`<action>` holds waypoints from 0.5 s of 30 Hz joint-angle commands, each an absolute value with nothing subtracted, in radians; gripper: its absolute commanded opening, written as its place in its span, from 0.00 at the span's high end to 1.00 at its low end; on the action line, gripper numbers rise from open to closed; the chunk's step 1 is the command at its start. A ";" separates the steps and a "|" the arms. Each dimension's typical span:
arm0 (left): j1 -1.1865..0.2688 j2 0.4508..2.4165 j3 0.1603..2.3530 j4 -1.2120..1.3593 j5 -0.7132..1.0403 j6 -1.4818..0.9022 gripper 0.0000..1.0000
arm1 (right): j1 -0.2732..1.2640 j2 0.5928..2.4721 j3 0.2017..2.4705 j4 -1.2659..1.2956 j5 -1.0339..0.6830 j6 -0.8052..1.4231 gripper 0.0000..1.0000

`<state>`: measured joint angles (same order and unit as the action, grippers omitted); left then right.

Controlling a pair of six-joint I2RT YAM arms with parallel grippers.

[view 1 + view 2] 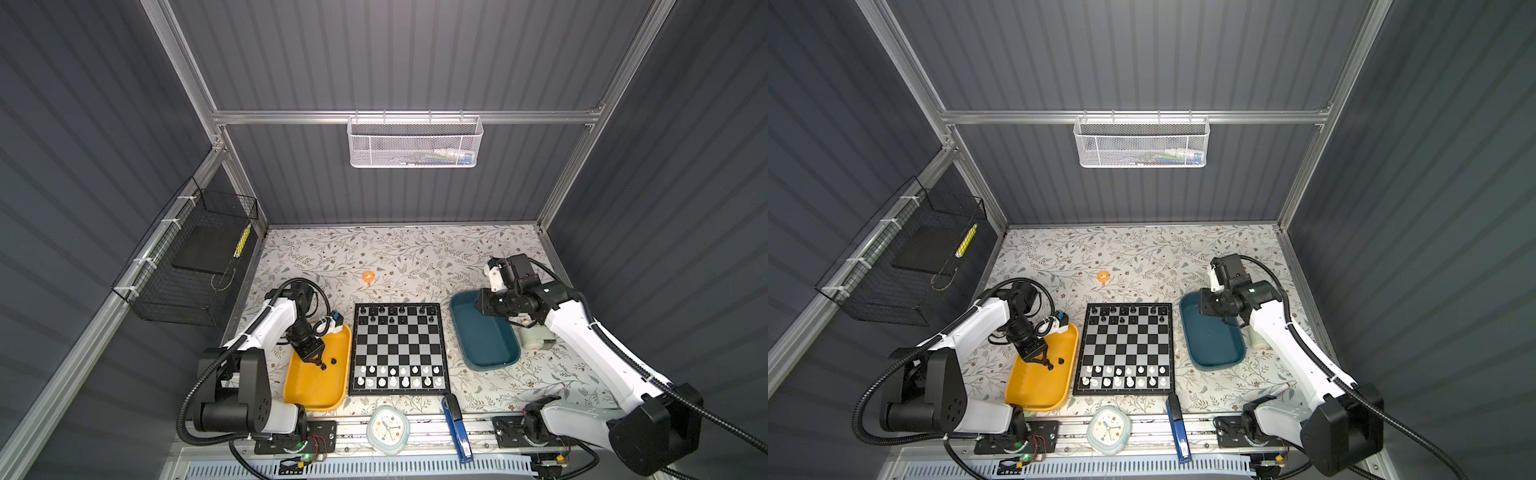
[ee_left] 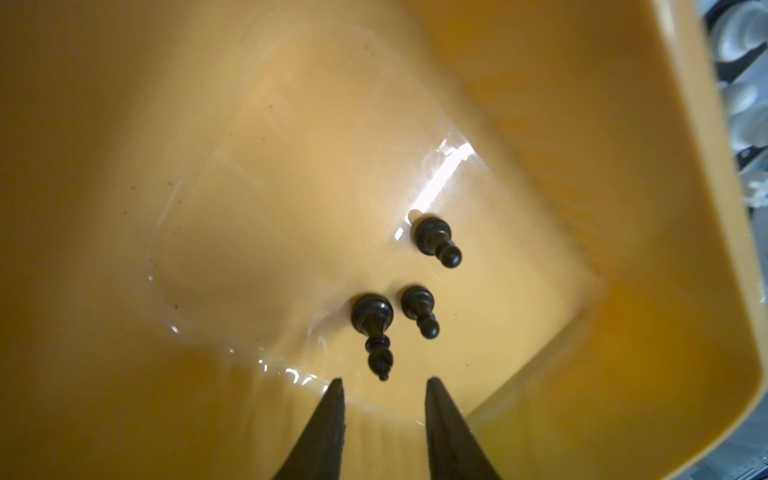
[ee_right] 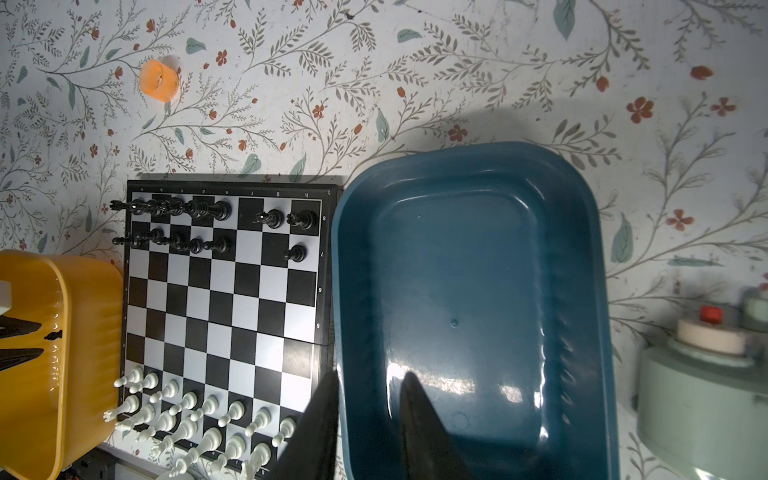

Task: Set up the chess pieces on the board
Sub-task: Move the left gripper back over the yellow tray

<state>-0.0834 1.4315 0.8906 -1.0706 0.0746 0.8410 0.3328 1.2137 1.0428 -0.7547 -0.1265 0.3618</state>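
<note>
Left tool (image 2: 384, 380) sits part-open and empty right by the black bishop (image 2: 372, 328), which is probably light and slippery, so it's best pinched at the narrow neck.

Enclosure: dark grey ribbed wall panels (image 1: 395, 62) at the back and on both sides, set in a silver aluminium profile frame (image 1: 291, 117). A white perforated-metal basket (image 1: 415, 145) hangs from the horizontal frame bar on the back wall; its contents are too small to identify. A black wire-grid basket (image 1: 187, 266) is fastened to the left side rail with white ties. The worktop (image 1: 415, 253) is covered in a white sheet printed with grey-green twigs and small red flowers. Light even, shadows soft.
</note>
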 commanded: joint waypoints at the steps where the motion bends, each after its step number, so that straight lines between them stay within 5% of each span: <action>1: -0.077 1.443 0.878 -1.056 0.081 0.820 0.67 | 0.331 1.200 1.034 -0.751 -0.136 0.371 0.71; 15: -0.077 1.457 0.853 -1.027 0.069 0.800 0.69 | 0.331 1.194 1.013 -0.738 -0.142 0.371 0.71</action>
